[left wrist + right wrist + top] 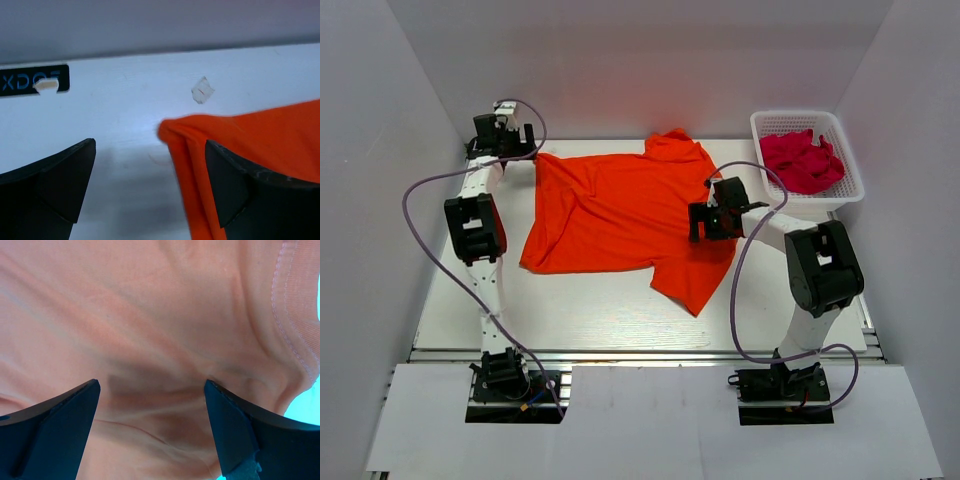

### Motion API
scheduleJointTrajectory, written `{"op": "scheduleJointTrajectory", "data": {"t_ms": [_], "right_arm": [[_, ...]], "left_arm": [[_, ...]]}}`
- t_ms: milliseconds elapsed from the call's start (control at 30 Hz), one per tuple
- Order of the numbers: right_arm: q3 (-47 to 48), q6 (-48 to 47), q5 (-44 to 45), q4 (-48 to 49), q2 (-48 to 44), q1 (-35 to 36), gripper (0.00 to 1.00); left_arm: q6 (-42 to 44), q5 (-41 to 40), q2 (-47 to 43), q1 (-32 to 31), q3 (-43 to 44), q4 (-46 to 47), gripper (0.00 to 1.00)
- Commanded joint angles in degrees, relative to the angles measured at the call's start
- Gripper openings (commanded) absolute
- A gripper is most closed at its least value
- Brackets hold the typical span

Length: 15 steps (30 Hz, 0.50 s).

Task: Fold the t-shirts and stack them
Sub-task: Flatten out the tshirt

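Note:
An orange t-shirt point(620, 205) lies spread, slightly rumpled, across the middle of the white table. My left gripper point(527, 143) is open at the far left, its jaws straddling the shirt's corner point(172, 132), with one finger point(235, 180) above the cloth. My right gripper point(698, 222) is open just above the shirt's right side; in the right wrist view only wrinkled shirt fabric point(165, 340) fills the space between its jaws point(150, 425). A crumpled magenta shirt point(802, 160) lies in the basket.
A white mesh basket point(840, 126) stands at the far right of the table. White walls enclose the table on three sides. A black label point(32, 80) sits at the table's far edge beside my left gripper. Purple cables loop from both arms.

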Motion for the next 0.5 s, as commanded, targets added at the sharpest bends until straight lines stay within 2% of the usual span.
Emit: {"op": "scheduleJointTrajectory", "data": {"t_ms": [0, 100, 133, 267, 333, 367, 433, 467], "right_arm": [[1.8, -0.5, -1.9, 1.4, -4.9, 0.1, 0.91], [-0.3, 0.6, -4.3, 3.5, -8.3, 0.2, 0.91], [-1.8, 1.0, -5.2, 3.9, -9.0, 0.2, 0.91], [-6.8, 2.7, -6.9, 5.8, -12.6, 0.3, 0.91], [-8.0, 2.9, -6.6, 5.8, -14.5, 0.5, 0.91], [-9.3, 2.5, -6.7, 5.7, -15.0, 0.7, 0.91], [-10.2, 2.3, -7.0, 5.8, -15.2, 0.7, 0.91], [-10.5, 2.3, -7.4, 5.8, -15.1, 0.9, 0.91]], "left_arm": [[-5.3, 0.0, -18.0, 0.0, -8.5, -1.3, 1.0], [-8.6, 0.0, -24.6, -0.7, -20.2, -4.3, 1.0], [-9.3, 1.4, -28.7, -0.7, -27.0, -4.3, 1.0], [-12.9, 7.5, -37.7, -1.3, -44.0, -1.8, 0.99], [-13.6, 9.4, -40.8, -1.8, -51.8, -0.2, 0.95], [-13.6, 10.1, -43.0, -1.8, -53.7, 0.4, 0.86], [-13.6, 11.1, -44.5, -2.5, -57.5, 0.4, 0.79], [-12.9, 11.1, -44.5, -2.5, -58.5, -0.4, 0.79]]}}
